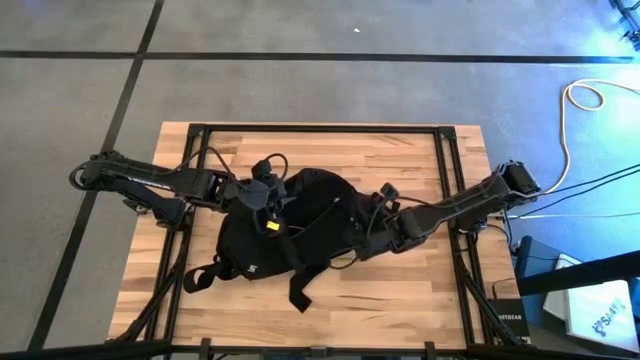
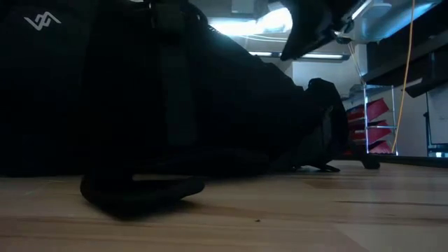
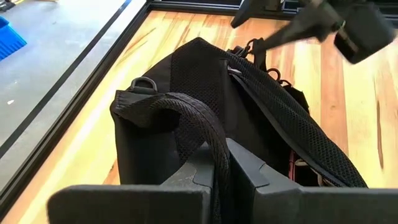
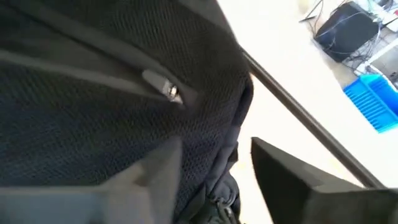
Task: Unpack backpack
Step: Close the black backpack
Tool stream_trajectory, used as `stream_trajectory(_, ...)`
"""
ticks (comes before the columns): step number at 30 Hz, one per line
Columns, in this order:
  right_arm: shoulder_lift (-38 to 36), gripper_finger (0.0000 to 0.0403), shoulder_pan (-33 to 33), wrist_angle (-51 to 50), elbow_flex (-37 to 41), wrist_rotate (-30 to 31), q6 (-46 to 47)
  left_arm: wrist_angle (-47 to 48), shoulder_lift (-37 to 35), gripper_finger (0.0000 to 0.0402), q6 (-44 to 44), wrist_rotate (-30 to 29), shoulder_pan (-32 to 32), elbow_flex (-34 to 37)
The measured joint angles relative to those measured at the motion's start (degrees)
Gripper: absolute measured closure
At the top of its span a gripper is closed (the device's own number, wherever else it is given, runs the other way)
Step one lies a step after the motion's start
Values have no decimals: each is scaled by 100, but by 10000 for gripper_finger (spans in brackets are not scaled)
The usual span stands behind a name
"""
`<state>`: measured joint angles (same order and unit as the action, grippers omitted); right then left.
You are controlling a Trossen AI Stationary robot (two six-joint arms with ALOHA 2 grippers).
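High view: backpack (image 1: pixel 300 235) lies mid-counter (image 1: pixel 400 290), nothing unpacked beside it | left end effector (image 3: pixel 221 168) clamped on its top loop handle (image 3: pixel 186 115) | right end effector (image 4: pixel 214 165) at right end, fingers parted, holding nothing | progress: early, contents not yet out | writing: white mark on backpack, unreadable

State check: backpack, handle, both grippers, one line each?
backpack: lying on the table, lifted at the handle end, straps trailing.
top loop handle: pinched upright between the left fingers.
left gripper: shut on the handle.
right gripper: open, fingers apart against the backpack's mesh side.
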<state>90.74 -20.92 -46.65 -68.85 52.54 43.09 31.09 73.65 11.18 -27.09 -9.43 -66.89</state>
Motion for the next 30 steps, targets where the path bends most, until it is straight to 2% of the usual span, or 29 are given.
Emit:
stream_trajectory(3,2,156,95,189,282,-231,31,0,0,396,-2,0,0,0)
stream_trajectory(6,4,99,158,217,425,-419,472,0,0,396,0,2,0,0)
stream_trajectory(10,-1,58,139,209,554,-206,662,-2,0,396,0,9,0,0)
stream_trajectory(15,-333,55,154,696,833,-204,486,-1,0,396,0,9,0,0)
stream_trajectory(20,-1427,73,128,2155,1702,-514,-175,2,0,396,0,9,0,0)
stream_trajectory(22,-1974,75,169,3162,2343,-911,-545,0,0,396,0,9,0,0)
stream_trajectory(26,-2638,64,639,5463,3680,-2272,-1100,-3,0,396,0,9,0,0)
stream_trajectory(30,-2635,48,1170,6349,4223,-3130,-1167,0,0,396,-1,7,0,0)
